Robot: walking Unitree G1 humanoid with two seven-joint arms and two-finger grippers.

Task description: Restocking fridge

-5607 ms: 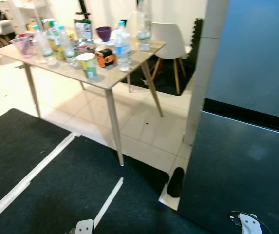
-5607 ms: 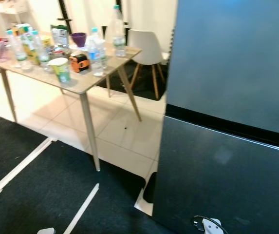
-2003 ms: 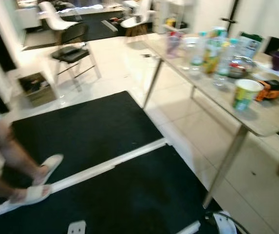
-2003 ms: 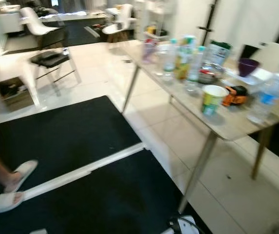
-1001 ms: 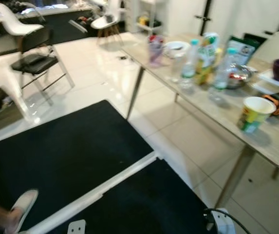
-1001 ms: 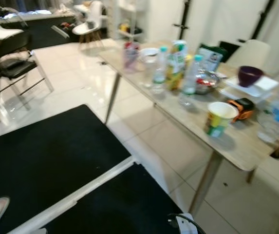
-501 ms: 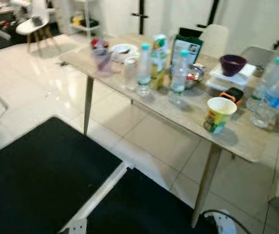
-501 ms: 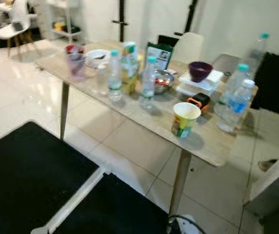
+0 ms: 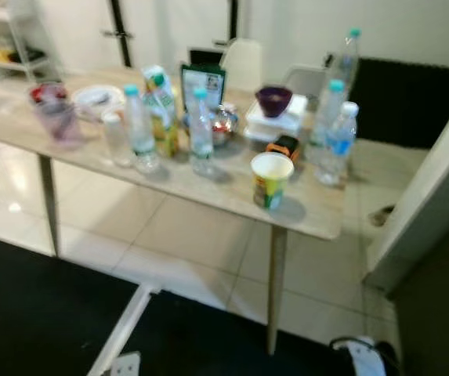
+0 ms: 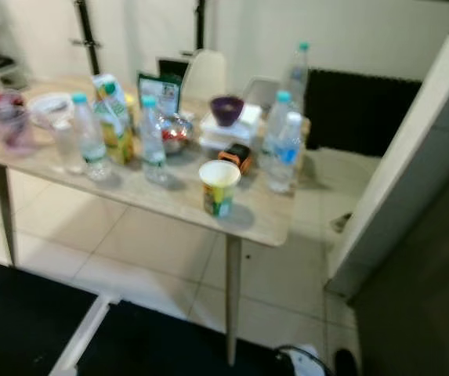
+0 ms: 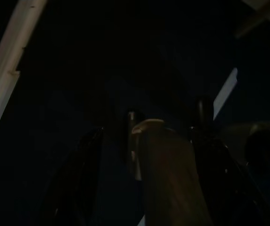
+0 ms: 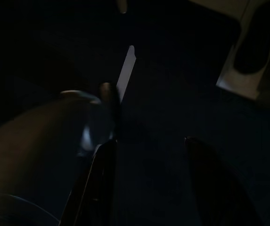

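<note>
Wooden table (image 9: pixel 208 192) with bottles (image 9: pixel 200 133) stands well beyond both idle end effectors, fingers spread apart.

A counter (image 9: pixel 208 192) is seen ahead, standing on a tiled floor (image 9: pixel 193 243), with a mat (image 9: pixel 44 321) laid on the floor nearest the camera. A paper cup (image 9: pixel 271 179) is placed near the counter's front edge, toward its right end. Two water bottles (image 9: pixel 330 133) are set together to the right of the cup, and a taller bottle (image 9: pixel 347 56) is found behind them. A bowl (image 9: pixel 274 100) is set on a box (image 9: pixel 269 125) behind the cup. Left of the cup, two more bottles (image 9: pixel 139 129) and a carton (image 9: pixel 161 110) are grouped mid-counter, with a bag (image 9: pixel 201 84) behind them. A tumbler (image 9: pixel 56 117) and a plate (image 9: pixel 97 97) are placed at the left end. A chair (image 9: pixel 244 66) is positioned behind the counter. A wall edge (image 9: pixel 428 180) rises at the right.
</note>
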